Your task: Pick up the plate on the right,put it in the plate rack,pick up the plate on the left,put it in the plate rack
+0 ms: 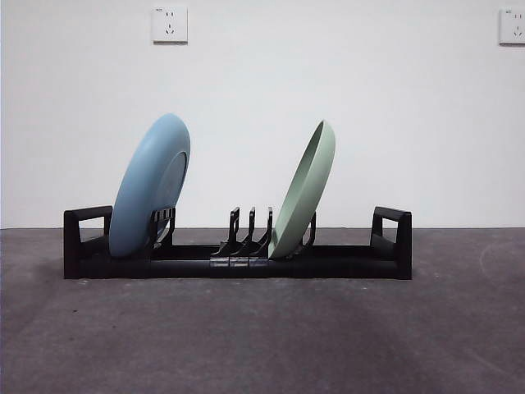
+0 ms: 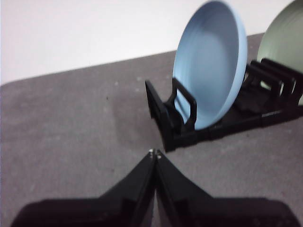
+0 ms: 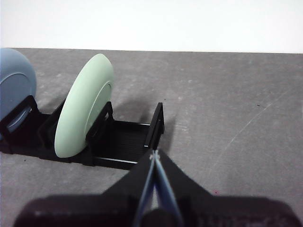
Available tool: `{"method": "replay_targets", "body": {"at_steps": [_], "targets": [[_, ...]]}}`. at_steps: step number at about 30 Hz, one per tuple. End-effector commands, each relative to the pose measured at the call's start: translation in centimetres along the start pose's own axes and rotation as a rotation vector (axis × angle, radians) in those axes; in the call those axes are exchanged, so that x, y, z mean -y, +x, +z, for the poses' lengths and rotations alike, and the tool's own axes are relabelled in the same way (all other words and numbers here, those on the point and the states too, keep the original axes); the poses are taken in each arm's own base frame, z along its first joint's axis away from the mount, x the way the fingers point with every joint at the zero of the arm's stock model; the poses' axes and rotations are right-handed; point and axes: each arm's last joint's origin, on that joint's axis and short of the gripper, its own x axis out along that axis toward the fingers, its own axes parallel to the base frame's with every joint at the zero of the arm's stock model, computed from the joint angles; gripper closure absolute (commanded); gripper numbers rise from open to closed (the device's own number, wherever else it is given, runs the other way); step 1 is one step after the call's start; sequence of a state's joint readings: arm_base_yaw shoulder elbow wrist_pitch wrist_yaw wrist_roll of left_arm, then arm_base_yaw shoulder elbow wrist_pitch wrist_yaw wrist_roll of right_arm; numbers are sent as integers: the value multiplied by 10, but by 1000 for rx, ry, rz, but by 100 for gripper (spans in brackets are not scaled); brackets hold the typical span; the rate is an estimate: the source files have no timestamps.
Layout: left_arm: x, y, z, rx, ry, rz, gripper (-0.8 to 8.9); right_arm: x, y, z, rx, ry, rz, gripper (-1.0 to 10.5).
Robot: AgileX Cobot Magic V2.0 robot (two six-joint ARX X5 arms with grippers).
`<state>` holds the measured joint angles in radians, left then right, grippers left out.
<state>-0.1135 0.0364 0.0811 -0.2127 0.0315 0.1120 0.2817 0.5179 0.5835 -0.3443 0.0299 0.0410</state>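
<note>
We see the left gripper [image 2: 155, 152] with jaws pressed together, empty, and the right gripper [image 3: 153, 154] likewise. The blue plate [image 1: 151, 185] and green plate [image 1: 304, 191] lean toward one o'clock in the plate rack [image 1: 328, 263] on the worktop [image 1: 262, 336]; only the front view shows wall sockets [image 1: 170, 24].

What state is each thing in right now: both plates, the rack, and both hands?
Blue plate: on edge in the rack, near one end, leaning.
Green plate: on edge in the rack, toward the other end, leaning.
Rack: flat on the table, holding both plates.
Left hand: shut, empty, clear of the rack.
Right hand: shut, empty, clear of the rack.
</note>
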Motion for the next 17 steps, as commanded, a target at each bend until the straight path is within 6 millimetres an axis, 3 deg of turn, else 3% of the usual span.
{"method": "replay_targets", "body": {"at_steps": [1, 6, 17], "targets": [[0, 2, -9, 0, -28, 4, 816, 0, 1, -2, -2, 10, -2, 944], [2, 5, -20, -30, -40, 3, 816, 0, 1, -2, -2, 10, -2, 944], [2, 5, -20, -26, -38, 6, 816, 0, 1, -2, -3, 10, -2, 944]]}}
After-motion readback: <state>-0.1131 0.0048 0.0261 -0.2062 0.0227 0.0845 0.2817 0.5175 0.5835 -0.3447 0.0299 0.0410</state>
